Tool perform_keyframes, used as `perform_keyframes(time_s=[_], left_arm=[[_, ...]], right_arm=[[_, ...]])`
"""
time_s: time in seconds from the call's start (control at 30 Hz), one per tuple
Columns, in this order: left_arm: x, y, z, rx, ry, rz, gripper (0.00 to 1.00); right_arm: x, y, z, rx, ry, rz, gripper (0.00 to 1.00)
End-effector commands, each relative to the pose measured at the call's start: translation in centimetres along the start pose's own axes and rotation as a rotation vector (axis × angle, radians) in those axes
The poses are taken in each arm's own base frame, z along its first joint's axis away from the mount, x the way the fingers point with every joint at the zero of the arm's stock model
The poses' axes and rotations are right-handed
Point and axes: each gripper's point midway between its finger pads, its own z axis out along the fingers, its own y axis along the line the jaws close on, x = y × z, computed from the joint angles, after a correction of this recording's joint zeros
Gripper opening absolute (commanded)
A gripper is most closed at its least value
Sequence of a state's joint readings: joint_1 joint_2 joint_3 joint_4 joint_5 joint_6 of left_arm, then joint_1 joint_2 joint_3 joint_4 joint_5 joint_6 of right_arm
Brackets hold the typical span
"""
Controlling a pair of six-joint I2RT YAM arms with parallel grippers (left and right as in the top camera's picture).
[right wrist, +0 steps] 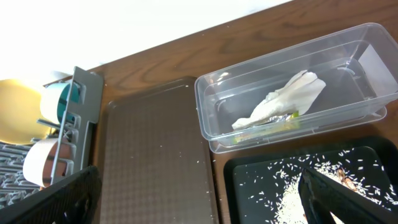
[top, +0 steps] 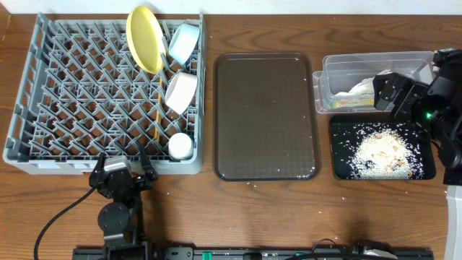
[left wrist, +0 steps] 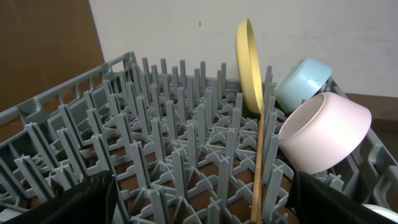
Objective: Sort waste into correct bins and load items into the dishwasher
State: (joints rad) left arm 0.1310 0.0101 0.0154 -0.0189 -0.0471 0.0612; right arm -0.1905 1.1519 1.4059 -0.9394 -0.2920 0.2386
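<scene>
The grey dish rack [top: 43, 108] holds the yellow plate [top: 144, 37] on edge, the light blue bowl [top: 183, 42], the white bowl [top: 180, 91], the small white cup [top: 180, 146] and the chopsticks [top: 157, 115]. The clear tub [top: 339, 68] holds the white napkin [right wrist: 280, 99] and the green-yellow wrapper [right wrist: 273, 124]. The black tray [top: 343, 162] holds the rice crumbs [top: 379, 152]. My left gripper [left wrist: 199, 202] is open and empty at the rack's front edge. My right gripper [right wrist: 199, 196] is open and empty, above the clear tub.
The dark brown serving tray [top: 266, 115] lies between the rack and the bins, with a few stray rice grains on it and on the table near it. A cable runs along the table's front left. A wall stands behind the table.
</scene>
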Motion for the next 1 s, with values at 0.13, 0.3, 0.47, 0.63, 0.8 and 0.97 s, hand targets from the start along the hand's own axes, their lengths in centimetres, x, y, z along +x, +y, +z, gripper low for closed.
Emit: perform_keyframes(time_s=[0.13, 0.3, 0.47, 0.63, 0.8, 0.97], left_arm=[[1.7, 0.4, 0.0, -0.019, 0.056, 0.022, 0.91], [1.7, 0.4, 0.0, -0.019, 0.056, 0.022, 0.91], [1.7, 0.4, 0.0, -0.019, 0.056, 0.022, 0.91], [1.7, 0.4, 0.0, -0.019, 0.056, 0.022, 0.91], [1.7, 0.4, 0.0, -0.019, 0.056, 0.022, 0.91], [1.7, 0.4, 0.0, -0.019, 0.056, 0.022, 0.91]], right_arm=[[-0.3, -0.2, -0.2, 0.003, -0.008, 0.016, 0.99], [-0.3, -0.2, -0.2, 0.003, -0.008, 0.016, 0.99], [-0.2, -0.2, -0.2, 0.003, -0.007, 0.016, 0.99], [0.3, -0.5, -0.2, 0.021, 0.014, 0.008, 0.99], [1.0, -1.0, 0.0, 0.045, 0.040, -0.157, 0.99], [1.2, -0.4, 0.3, 0.031, -0.028, -0.321, 0.99]])
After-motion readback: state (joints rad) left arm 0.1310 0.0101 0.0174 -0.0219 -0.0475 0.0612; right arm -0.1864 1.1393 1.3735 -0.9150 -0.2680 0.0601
